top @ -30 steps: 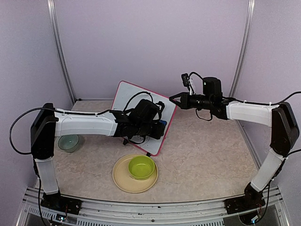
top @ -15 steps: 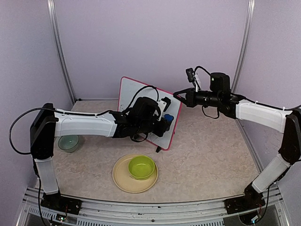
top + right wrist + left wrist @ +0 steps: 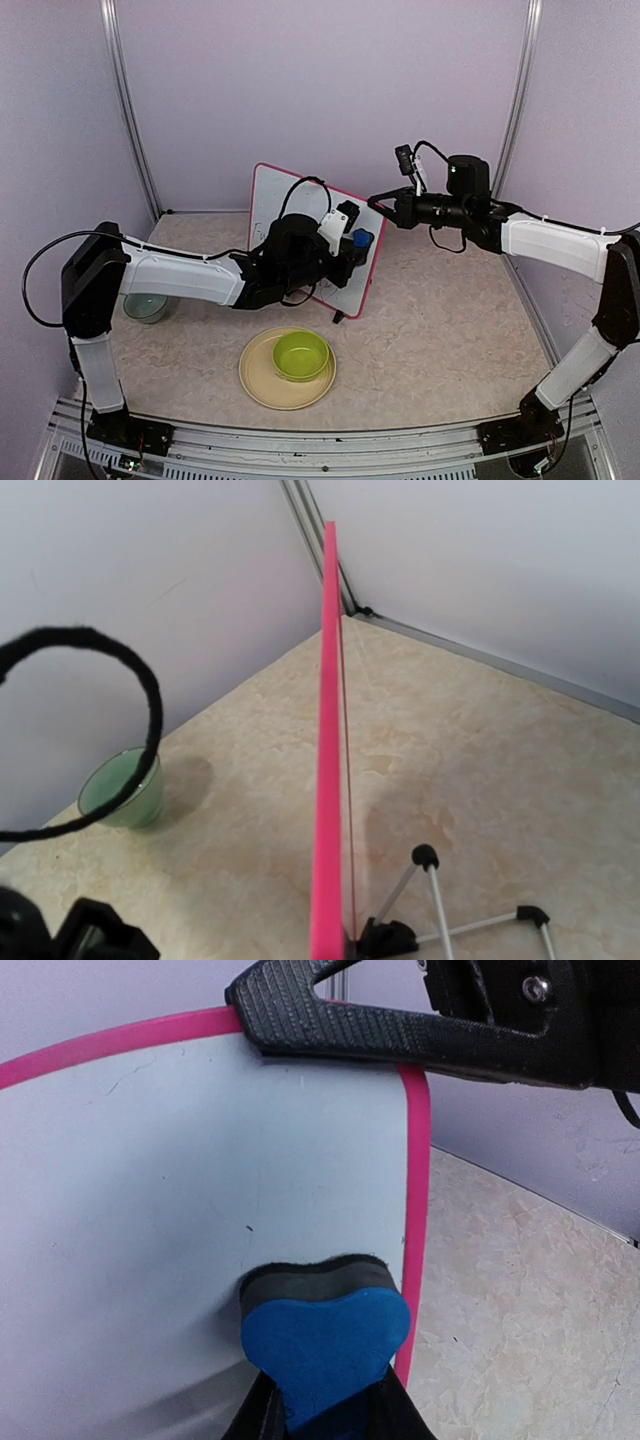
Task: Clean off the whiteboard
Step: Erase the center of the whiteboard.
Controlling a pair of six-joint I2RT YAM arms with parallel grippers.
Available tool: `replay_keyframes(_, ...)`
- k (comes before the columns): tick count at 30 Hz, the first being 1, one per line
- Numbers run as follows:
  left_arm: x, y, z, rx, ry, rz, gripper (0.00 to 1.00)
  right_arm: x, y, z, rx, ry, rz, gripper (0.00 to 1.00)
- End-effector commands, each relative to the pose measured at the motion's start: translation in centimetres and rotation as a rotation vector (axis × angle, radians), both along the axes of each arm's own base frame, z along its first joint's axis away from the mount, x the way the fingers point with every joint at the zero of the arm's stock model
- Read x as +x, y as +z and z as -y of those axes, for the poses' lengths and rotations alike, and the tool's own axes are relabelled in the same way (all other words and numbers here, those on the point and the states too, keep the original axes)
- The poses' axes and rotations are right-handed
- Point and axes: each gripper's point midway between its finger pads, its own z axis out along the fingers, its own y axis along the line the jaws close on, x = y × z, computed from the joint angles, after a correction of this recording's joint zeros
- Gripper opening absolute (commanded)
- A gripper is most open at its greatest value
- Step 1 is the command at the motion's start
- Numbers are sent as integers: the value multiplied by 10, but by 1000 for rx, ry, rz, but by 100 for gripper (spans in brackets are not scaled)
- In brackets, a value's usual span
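The whiteboard (image 3: 290, 200), white with a pink-red frame, stands upright near the table's middle. My right gripper (image 3: 378, 204) is shut on its top right corner, and one of its black fingers (image 3: 400, 1030) shows clamped over the frame. My left gripper (image 3: 328, 1412) is shut on a blue heart-shaped eraser (image 3: 325, 1345). The eraser's black felt presses on the whiteboard (image 3: 150, 1210) close to the right frame edge. In the top view the eraser (image 3: 361, 239) sits at the board's right side. Faint dark marks (image 3: 262, 236) show on the board's left part. The right wrist view sees the whiteboard frame (image 3: 328, 730) edge-on.
A green bowl (image 3: 301, 355) rests on a tan plate (image 3: 256, 386) in front of the board. A pale green cup (image 3: 147, 303) stands at the left, under the left arm. The board's wire stand legs (image 3: 425, 858) reach out behind it. Walls close the back and sides.
The right gripper moved the board a little up and to the right. The left gripper carried the eraser up and right toward the board's right edge.
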Motion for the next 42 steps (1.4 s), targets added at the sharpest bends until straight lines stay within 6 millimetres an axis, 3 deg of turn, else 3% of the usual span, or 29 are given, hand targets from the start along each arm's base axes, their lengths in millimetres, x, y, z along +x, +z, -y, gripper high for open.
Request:
replay_keyframes(1, -1, 49, 1, -120, -30, 138, 3, -15, -32, -7, -32, 69, -115, 0)
replay_keyframes(10, 2, 50, 11, -172, -51, 204, 3, -10, -39, 2, -27, 52, -162, 0)
replay_keyframes(18, 17, 30, 23, -131, -44, 178, 3, -6, -37, 1, -32, 56, -179, 0)
replay_keyframes(25, 40, 18, 17, -120, 1, 111, 3, -9, -36, -1, -29, 75, -185, 0)
replay_keyframes(42, 57, 12, 14, 3, 37, -22, 3, -15, -36, 3, -58, 81, -176, 0)
